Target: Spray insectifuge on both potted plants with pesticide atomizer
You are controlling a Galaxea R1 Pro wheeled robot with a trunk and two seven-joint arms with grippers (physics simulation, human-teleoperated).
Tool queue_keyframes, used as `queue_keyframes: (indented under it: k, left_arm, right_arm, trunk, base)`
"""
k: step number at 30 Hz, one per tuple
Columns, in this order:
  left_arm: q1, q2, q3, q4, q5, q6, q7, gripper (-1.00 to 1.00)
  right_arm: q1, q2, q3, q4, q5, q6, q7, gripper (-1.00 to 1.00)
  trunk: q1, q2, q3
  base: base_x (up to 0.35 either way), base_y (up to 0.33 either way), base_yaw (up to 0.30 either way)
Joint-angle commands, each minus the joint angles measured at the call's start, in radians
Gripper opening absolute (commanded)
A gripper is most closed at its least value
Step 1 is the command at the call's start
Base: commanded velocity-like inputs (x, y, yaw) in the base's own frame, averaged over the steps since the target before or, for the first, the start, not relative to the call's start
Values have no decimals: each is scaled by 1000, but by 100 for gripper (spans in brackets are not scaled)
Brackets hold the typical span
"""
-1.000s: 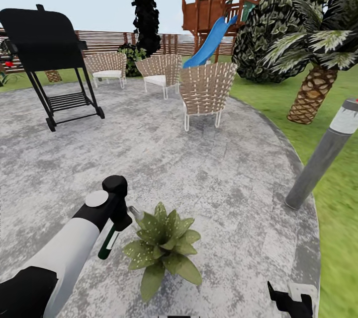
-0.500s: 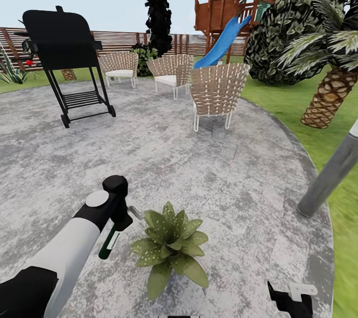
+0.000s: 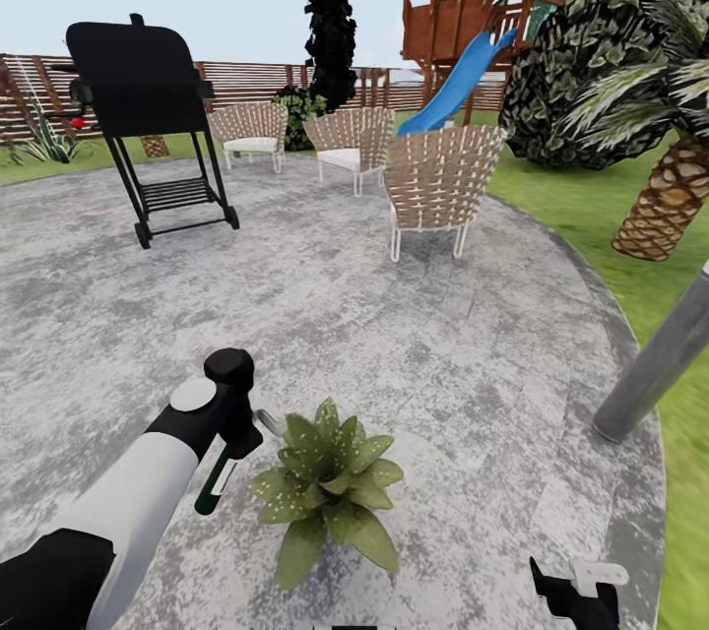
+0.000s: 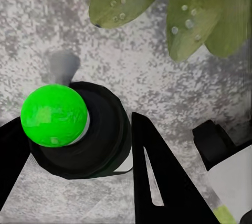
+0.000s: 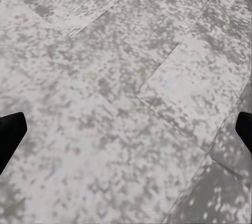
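Step in hand: spraying the potted plant point(image 3: 325, 492), as I judge it, since the spray bottle point(image 3: 217, 480) is already carried right beside the leaves.
Spray bottle: lower left of the head view, hanging slim and nearly upright under the left gripper point(image 3: 234, 441), dark green with a white band; in the left wrist view its black cap and bright green top point(image 4: 54, 115) sit between the two black fingers point(image 4: 157, 182).
Left jaws: closed on the bottle's cap.
Potted plant: lower centre of the head view, on the grey stone patio point(image 3: 394, 335), a low rosette of speckled leaves just beside the bottle; its pot is hidden under the leaves. Leaf tips point(image 4: 194, 14) show in the left wrist view.
Second plant: I cannot pick one out here.
Doing it well: aim the nozzle at the middle of the rosette, not the paving, and sweep over all the leaves; which way the nozzle faces I cannot tell.
Left arm pose: white forearm rising from the lower left corner, wrist bent so the gripper points downward beside the plant.
Right gripper point(image 3: 576, 591): low at the lower right edge, over bare paving; fingertips point(image 5: 10, 135) stand well apart, so open and holding nothing.
Surroundings: black grill point(image 3: 143, 108) upper left, woven chairs point(image 3: 433, 182) upper centre, grey lamp post point(image 3: 655, 359) at right.
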Motion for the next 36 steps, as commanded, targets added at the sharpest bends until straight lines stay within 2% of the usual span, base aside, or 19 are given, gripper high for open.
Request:
queue_keyframes:
  k: [1,10,14,20,36]
  left_arm:
    - [-1,1,-4,-1,-9,10,-10,-100]
    - [-2,-3,-1,1,-9,11,-10,-100]
    - [-2,-3,0,1,-9,11,-10,-100]
    - [-1,-1,-4,1,-9,10,-10,-100]
    - [-1,-1,-3,1,-9,10,-10,-100]
  right_arm:
    - [0,0,-8,1,4,-3,6,100]
    - [0,0,-8,1,4,-3,6,100]
    - [0,0,-8,1,4,-3,6,100]
    - [0,0,-8,1,4,-3,6,100]
    - [0,0,-7,1,4,-3,6,100]
  trunk:
    - [0,0,-1]
    - [0,0,-1]
    - [0,0,-1]
    - [0,0,-1]
    - [0,0,-1]
  base:
    - [-45,-270,273]
    - [-125,-154,271]
    - [-3,-3,52]
    - [0,-226,30]
    - [-163,-224,272]
